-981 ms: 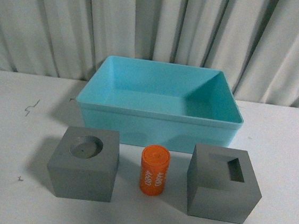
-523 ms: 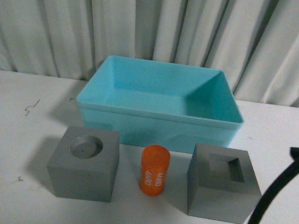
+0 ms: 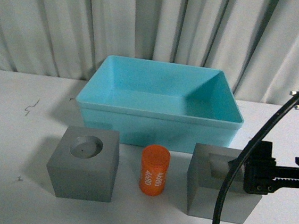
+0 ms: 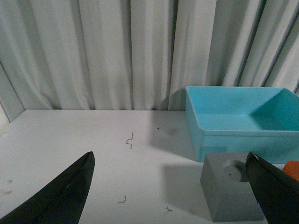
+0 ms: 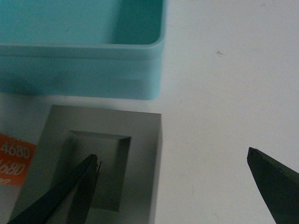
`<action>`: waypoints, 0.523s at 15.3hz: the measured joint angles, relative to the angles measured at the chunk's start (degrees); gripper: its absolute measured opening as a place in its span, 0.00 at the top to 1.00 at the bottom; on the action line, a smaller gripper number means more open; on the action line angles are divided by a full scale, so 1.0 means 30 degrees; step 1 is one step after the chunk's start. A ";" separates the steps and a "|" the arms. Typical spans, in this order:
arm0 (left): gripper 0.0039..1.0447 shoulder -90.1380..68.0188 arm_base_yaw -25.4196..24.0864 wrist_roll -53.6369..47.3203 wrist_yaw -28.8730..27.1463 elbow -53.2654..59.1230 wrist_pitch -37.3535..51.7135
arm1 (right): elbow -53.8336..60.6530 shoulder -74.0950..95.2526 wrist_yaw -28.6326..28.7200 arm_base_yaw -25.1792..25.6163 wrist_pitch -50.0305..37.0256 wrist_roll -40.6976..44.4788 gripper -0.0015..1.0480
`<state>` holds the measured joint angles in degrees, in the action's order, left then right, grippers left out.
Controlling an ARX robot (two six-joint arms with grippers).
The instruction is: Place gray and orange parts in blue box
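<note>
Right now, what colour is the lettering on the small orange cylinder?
White, on the small orange cylinder; clearest in front view.

Light turquoise-blue rectangular plastic bin (image 3: pixel 158 128): smooth, faint sheen. Gray cube with round hole (image 3: pixel 82 175) and gray cube with square hole (image 3: pixel 202 195): matt, even, no glare. Small orange cylinder (image 3: pixel 154 172): smooth, slight gloss, white printed lettering. White tabletop (image 3: pixel 12 146): matt. Pale pleated curtain (image 3: pixel 62 22): cloth.

White "4680" printed on orange cylinder (image 5: pixel 14 158)
</note>
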<state>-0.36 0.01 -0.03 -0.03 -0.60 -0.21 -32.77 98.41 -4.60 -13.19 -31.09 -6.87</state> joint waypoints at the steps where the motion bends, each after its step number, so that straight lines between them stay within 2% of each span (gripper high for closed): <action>1: 0.06 0.0000 0.0000 0.0000 0.0000 0.0000 0.0000 | -0.0321 0.0342 -0.0051 -0.0262 0.0029 -0.0175 0.06; 8: 0.06 0.0000 0.0000 0.0000 0.0000 0.0000 0.0007 | -0.1166 0.2259 -0.0758 -0.0882 0.0335 -0.1195 0.06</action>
<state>-0.36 0.01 -0.03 -0.03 -0.60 -0.19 -36.27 105.19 -6.87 -15.84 -30.09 -10.46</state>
